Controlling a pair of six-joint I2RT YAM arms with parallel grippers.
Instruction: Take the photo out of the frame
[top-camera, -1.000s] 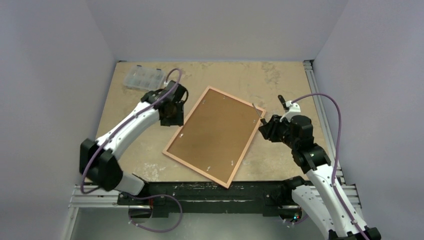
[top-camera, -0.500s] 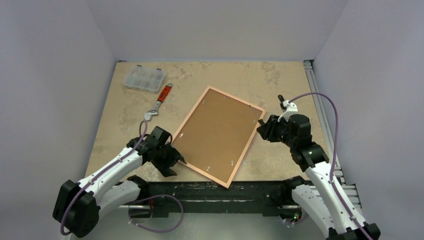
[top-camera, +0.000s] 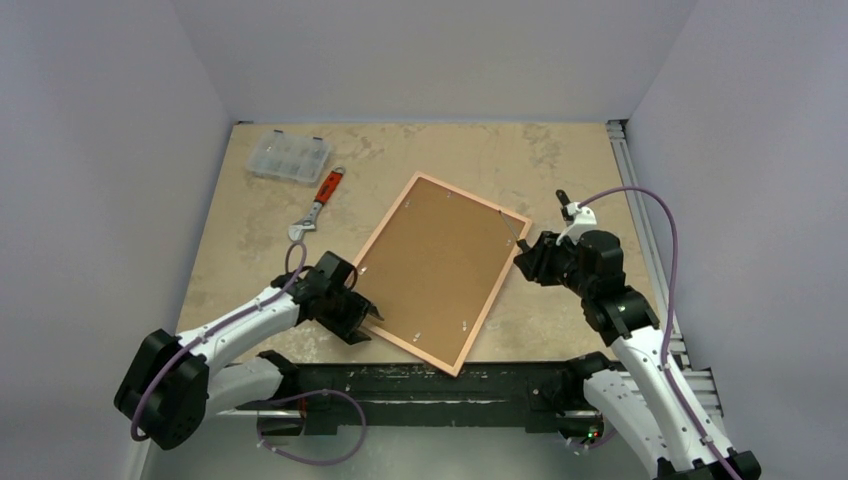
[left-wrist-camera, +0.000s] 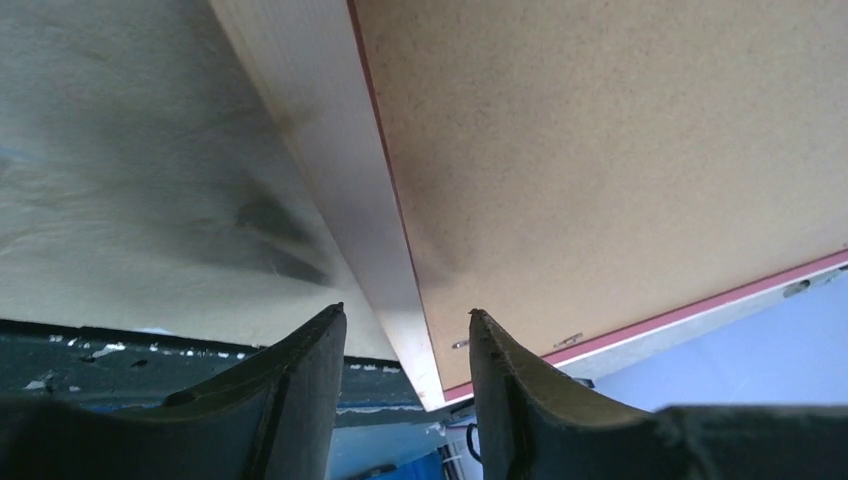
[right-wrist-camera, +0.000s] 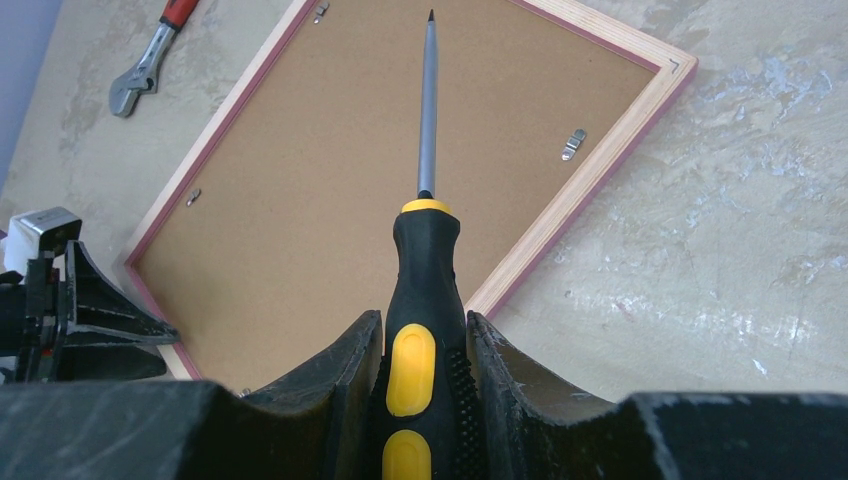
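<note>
Frame: the frame (top-camera: 440, 272) lies back-up and skewed on the table (top-camera: 560, 160), brown fibreboard facing us, with one corner reaching the table's near edge.
Photo: not visible; we judge it sits under the backing.
Clips: small metal clips (right-wrist-camera: 572, 144) sit on the backing just inside the rim. They lie flat over the board.
Left gripper: the left gripper (left-wrist-camera: 405, 320) is low at the frame's near-left corner. Its jaws are partly apart and straddle the pale rim (left-wrist-camera: 330, 150), with a gap on each side, so it grips nothing yet.
Right gripper: the right gripper (right-wrist-camera: 425, 325) is clamped on the black-and-yellow handle of a screwdriver (right-wrist-camera: 428, 130). The shaft points across the backing toward the far rim. We cannot tell whether the tip touches.
Step in hand: we judge it to be steadying the frame so the tool can work the clips.
How to do it well: we close the left jaws squarely on the rim alone, without lifting the corner. We lower the tip beside one clip and swing that clip sideways off the board rather than prying it up, then take the others one at a time.
Risks: the tip may skid and gouge the fibreboard, and an unheld frame may slide toward the near edge.
Bystanders: a wrench (top-camera: 318, 205) and a clear compartment box (top-camera: 289, 155) lie far left, well apart from the work.
</note>
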